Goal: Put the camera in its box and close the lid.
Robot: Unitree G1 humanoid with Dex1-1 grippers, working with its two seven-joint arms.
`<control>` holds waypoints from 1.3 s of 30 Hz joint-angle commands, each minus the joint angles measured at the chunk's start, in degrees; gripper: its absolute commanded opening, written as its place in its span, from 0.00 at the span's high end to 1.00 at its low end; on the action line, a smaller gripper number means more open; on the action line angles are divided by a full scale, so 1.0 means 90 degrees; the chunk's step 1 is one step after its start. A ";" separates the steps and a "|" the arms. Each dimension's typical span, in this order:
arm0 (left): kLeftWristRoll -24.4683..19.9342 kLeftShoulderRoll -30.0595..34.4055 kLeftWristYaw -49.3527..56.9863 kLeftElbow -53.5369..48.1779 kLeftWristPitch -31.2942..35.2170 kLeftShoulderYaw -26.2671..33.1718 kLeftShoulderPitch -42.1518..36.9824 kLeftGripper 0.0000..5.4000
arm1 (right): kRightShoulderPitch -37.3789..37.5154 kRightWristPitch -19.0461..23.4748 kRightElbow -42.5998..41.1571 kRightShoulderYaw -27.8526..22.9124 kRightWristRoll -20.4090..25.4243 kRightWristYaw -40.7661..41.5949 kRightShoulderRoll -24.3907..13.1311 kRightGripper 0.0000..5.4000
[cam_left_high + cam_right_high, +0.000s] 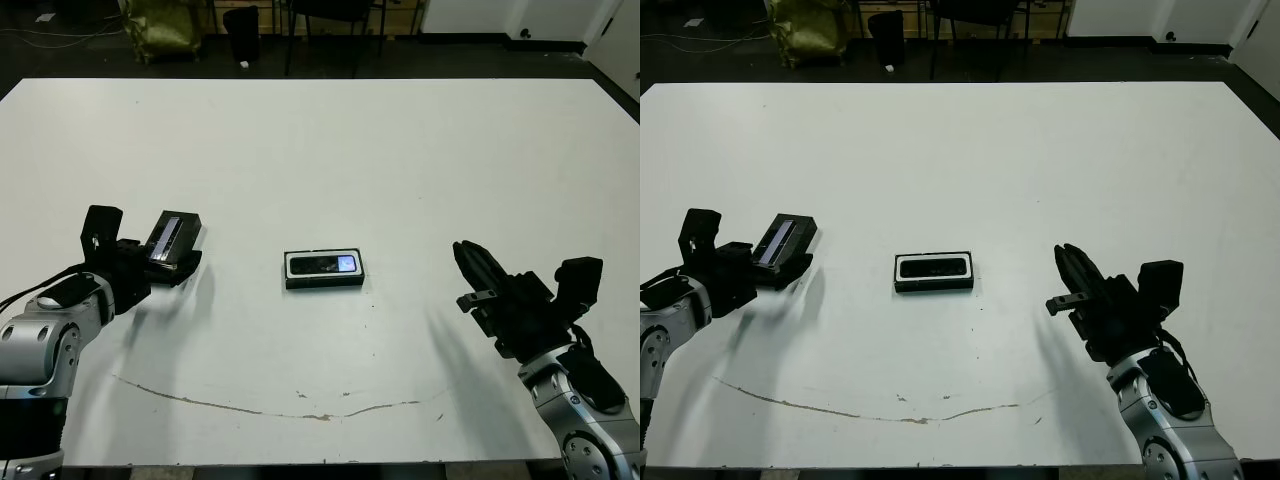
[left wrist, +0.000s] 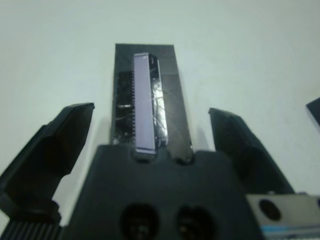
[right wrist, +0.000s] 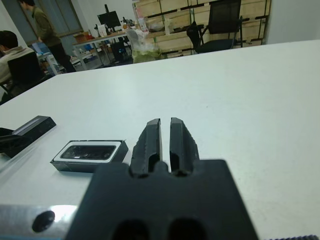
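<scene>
Camera (image 1: 322,265) in box (image 1: 324,283) (lid (image 1: 172,242) aside)

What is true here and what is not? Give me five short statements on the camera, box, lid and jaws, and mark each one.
1. The camera lies inside the box. True.
2. The lid is on the box. False: the box is uncovered, and the lid is off to the robot's left, at the left jaws.
3. The right jaws are shut with nothing between them. True.
4. The left jaws are clamped on the lid. False: they stand wide open, with the lid between them and clear of both.
5. The box sits at the far edge of the table. False: it is near the middle, between the two arms.
</scene>
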 commanded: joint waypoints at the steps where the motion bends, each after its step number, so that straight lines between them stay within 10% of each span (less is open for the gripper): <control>1: 0.0131 -0.0007 0.0072 0.0229 0.0024 -0.0056 -0.0003 0.00 | 0.0084 0.0123 0.0042 -0.0063 0.0018 -0.0022 -0.0067 1.00; 32: -0.0284 -0.0605 0.0562 0.0781 0.0331 0.0590 0.0086 0.00 | 0.0082 0.0567 -0.0361 -0.0007 -0.0187 -0.0457 -0.0096 1.00; 39: 0.0039 -0.0671 0.0985 0.0491 0.0247 0.0379 0.0195 0.25 | 0.0119 0.0652 -0.0493 -0.0057 0.0027 -0.0471 -0.0015 1.00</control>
